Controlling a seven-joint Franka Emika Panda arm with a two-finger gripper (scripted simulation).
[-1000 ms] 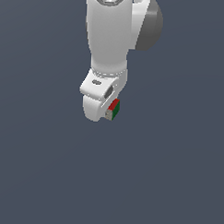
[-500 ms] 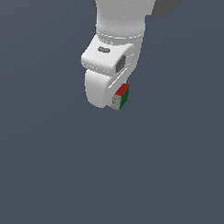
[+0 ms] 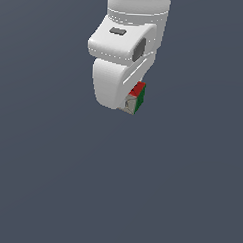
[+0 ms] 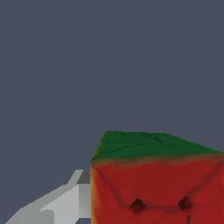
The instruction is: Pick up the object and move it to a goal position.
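Observation:
The small cube [image 3: 135,98] shows a red top, a green side and a beige face. In the exterior view it sits at the tip of my white gripper [image 3: 125,101], held above the plain dark grey ground. The gripper's body hides the fingers there. In the wrist view the cube [image 4: 157,183] fills the near corner, with a red face toward the camera and a green face beyond it. One grey finger [image 4: 65,201] presses against its side. The other finger is out of view.
A uniform dark grey surface [image 3: 56,180] fills both views. No goal marker or other object shows.
The gripper and the cube in it have grown larger and moved up in the exterior view, toward the camera. The cube has stayed in the grip.

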